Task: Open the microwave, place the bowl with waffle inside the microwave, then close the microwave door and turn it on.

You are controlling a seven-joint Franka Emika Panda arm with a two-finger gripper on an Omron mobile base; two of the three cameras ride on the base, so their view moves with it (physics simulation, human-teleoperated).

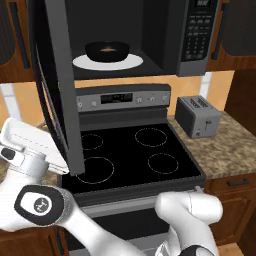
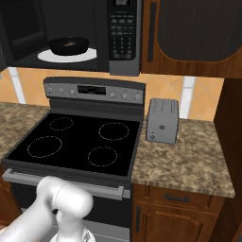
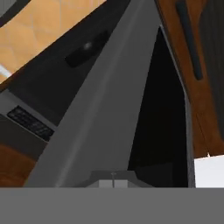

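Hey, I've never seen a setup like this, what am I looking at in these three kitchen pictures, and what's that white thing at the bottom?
It is a rendered kitchen with a white robot arm on a base that can drive. Two pictures come from cameras on that base, behind the arm to its left and right. The third comes from a camera on the hand, close against the microwave door.

The microwave hangs above a black-topped stove. Its door stands open. Inside, a black bowl holding a waffle sits on the white turntable plate. A grey toaster stands on the stone counter.

The gripper is shut and holds nothing; it sits at the door, probably to push it closed.
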